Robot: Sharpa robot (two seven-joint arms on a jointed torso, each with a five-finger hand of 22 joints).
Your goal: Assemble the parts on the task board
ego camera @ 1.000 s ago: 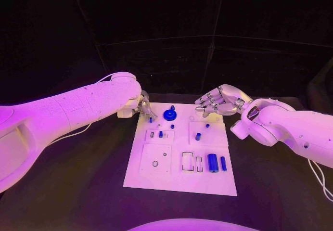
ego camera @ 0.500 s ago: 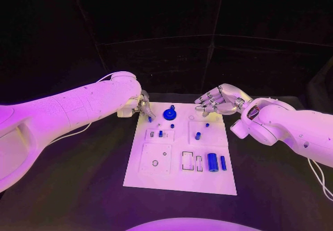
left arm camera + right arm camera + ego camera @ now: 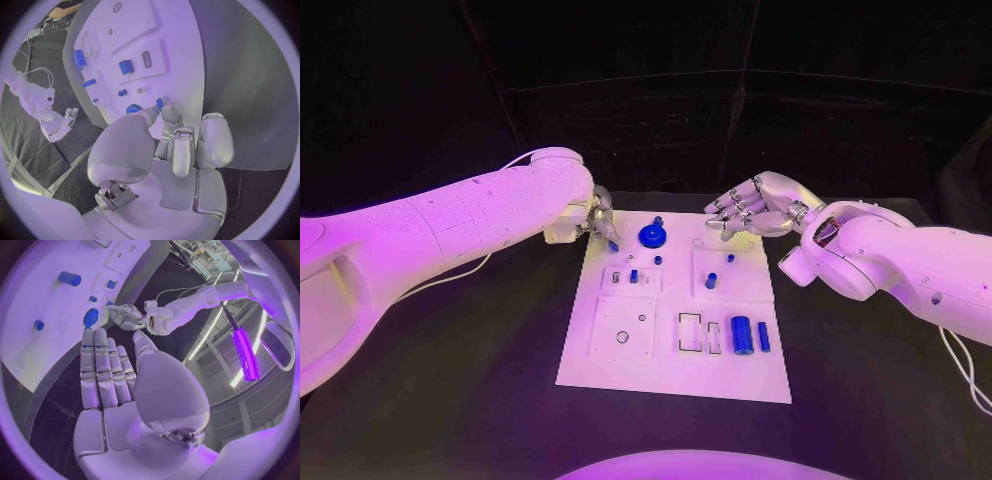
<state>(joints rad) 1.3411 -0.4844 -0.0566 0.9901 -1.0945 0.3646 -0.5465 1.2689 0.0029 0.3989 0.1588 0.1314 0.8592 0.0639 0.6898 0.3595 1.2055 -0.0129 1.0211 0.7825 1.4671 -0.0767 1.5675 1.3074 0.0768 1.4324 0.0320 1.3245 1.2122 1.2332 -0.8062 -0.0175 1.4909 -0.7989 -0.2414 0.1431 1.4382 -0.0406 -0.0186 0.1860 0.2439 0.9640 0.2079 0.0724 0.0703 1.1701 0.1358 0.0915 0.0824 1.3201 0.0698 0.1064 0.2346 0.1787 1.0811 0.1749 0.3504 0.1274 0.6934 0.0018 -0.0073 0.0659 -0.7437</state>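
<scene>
Pinching a small blue part at the task board's far corner, the left robot hand grips it; right robot hand hovers nearby, fingers straight, empty. No readable writing.

Head camera high above, looking down on the flat white rectangular task board, wrist cameras close behind each silver hand, both facing that board

The far edge of the task board is crowded: left hand at one corner, right hand at the other, round blue part between. Bare surface flanks the board.
</scene>
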